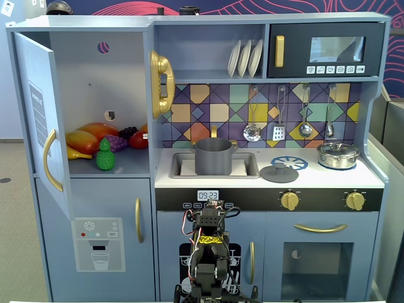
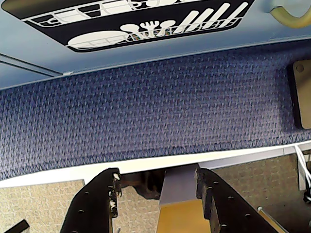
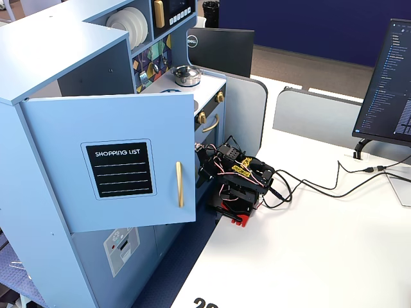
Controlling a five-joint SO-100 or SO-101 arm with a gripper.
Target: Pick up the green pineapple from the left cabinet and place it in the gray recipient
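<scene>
Closest to your wrist cam is the tool [image 2: 158, 194], fingers [image 2: 95, 204] spread apart w/ nothing between them, aimed down at blue carpet [image 2: 146, 111] below the kitchen's front edge. In a fixed view the arm [image 1: 208, 252] sits folded low at the front of the toy kitchen. Green pineapple [image 1: 105, 155] is way up and to the left of the tool, standing upright on the shelf of the left cabinet [image 1: 95, 63], door [image 1: 41, 120] swung open, just in front of the other fruit. Gray recipient [image 1: 213, 156] sits in the sink, pretty much straight above the tool.
</scene>
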